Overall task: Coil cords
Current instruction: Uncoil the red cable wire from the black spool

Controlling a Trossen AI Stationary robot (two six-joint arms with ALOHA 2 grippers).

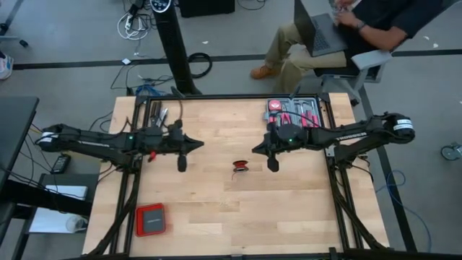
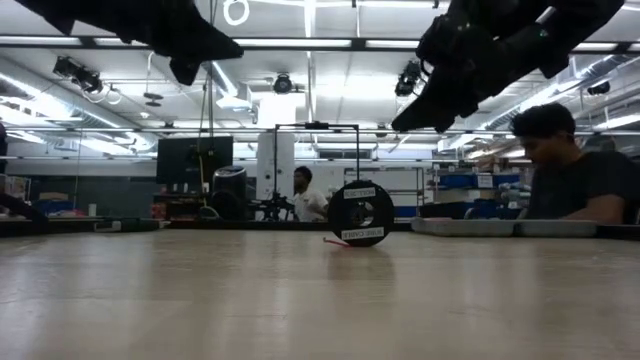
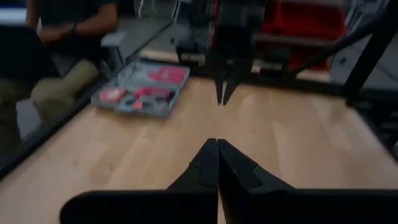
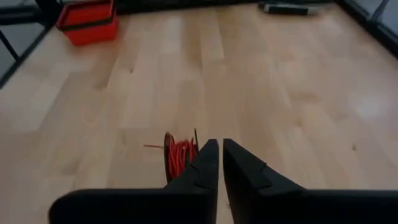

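High view: the red cord (image 1: 241, 167) sits wound on a spool mid-table, between both raised grippers; coiling looks nearly finished, so next a stray end needs tucking.

Low view: spool upright, a red tail touching the table (image 2: 300, 290).

Left wrist view: left gripper (image 3: 217, 163) pressed together.

Right wrist view: right gripper (image 4: 218, 163) slightly parted, holding nothing; its fingers partly hide the cord.

Grey floor (image 1: 216, 79), ceiling strip lights (image 2: 310, 42)

One red cord spool (image 1: 242, 166); two arms; one tray (image 1: 296, 110).
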